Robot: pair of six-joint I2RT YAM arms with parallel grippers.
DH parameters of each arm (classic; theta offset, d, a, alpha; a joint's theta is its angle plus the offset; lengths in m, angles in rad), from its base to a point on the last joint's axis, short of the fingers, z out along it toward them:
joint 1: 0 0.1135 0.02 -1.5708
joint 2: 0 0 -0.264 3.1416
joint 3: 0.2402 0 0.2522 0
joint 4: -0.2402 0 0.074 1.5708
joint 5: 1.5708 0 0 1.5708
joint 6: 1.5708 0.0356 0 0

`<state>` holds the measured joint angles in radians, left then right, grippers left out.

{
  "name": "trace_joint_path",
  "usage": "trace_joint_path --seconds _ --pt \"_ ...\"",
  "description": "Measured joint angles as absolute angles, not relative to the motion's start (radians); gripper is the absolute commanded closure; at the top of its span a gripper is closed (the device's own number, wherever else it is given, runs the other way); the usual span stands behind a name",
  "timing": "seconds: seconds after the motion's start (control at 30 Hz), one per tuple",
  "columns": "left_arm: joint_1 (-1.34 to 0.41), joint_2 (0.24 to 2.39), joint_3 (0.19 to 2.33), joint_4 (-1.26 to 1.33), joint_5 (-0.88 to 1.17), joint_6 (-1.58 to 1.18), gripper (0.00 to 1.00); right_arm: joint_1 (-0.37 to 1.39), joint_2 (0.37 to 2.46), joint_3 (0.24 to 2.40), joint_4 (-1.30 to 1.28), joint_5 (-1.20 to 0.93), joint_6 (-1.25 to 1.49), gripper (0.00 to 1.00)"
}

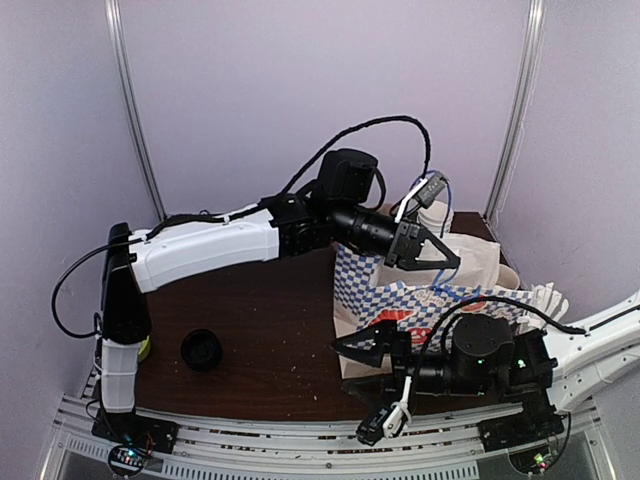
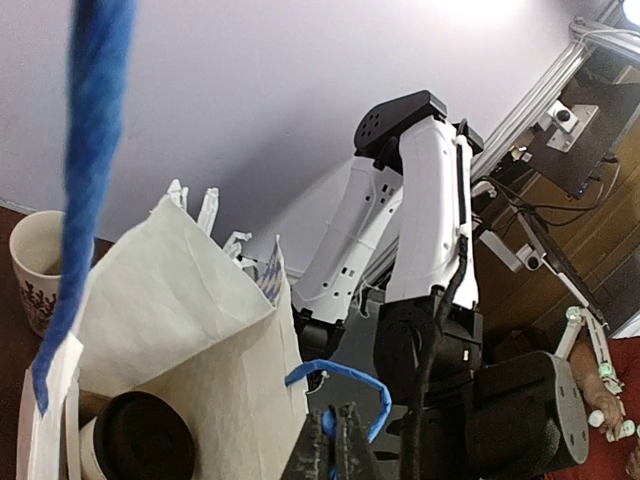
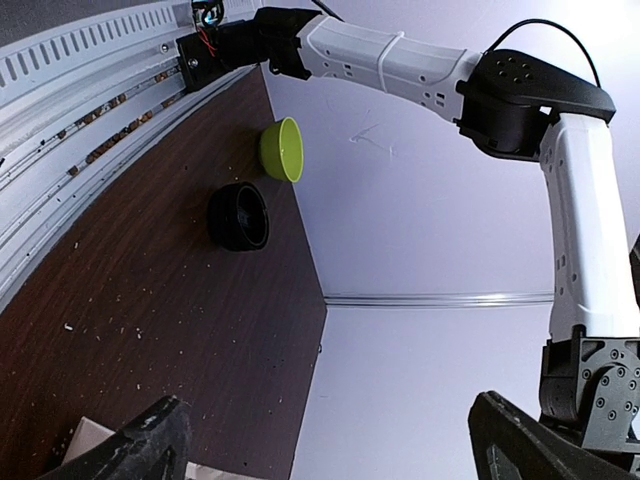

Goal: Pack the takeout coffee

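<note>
Your left gripper (image 2: 335, 435) is clamped on 1 blue handle (image 2: 345, 385) of the bag (image 2: 190, 300), holding that side of the mouth up. Your right gripper (image 3: 325, 430) stands wide apart with nothing between its 2 fingers, well above the table by the bag's near side.

The coffee (image 2: 140, 435) appears to sit upright inside the bag, black lid up, close to the white paper wall. Only the left wrist view shows it.

Expect it to be fairly light, though you cannot see how full it is. The cup's paper wall is soft and will dent under a hard squeeze. A pressed-on lid can pop, so never lift by the lid. If you must shift it, take it around the body just under the rim, upright, with gentle pressure. The bag is limp paper, and its handle could tear if jerked.
</note>
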<state>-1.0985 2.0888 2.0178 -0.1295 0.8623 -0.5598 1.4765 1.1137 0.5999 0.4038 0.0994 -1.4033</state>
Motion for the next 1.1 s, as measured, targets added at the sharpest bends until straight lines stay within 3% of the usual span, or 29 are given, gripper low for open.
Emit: trace_joint_path --seconds 0.27,0.63,0.8,1.1 --pt "-1.059 2.032 1.994 -0.250 0.761 -0.443 1.00 1.509 1.011 0.574 0.320 0.097 -1.380 0.00" --pt "-0.952 1.756 1.676 -0.269 0.640 -0.368 1.00 1.521 0.978 0.548 0.329 0.138 -1.324 0.00" --pt "-0.950 1.735 1.639 -0.295 0.629 -0.361 0.66 1.521 0.963 0.548 0.386 0.193 -1.249 0.00" --pt "-0.951 1.733 1.621 -0.318 0.609 -0.358 0.28 1.521 0.943 0.553 0.394 0.323 -1.117 0.00"
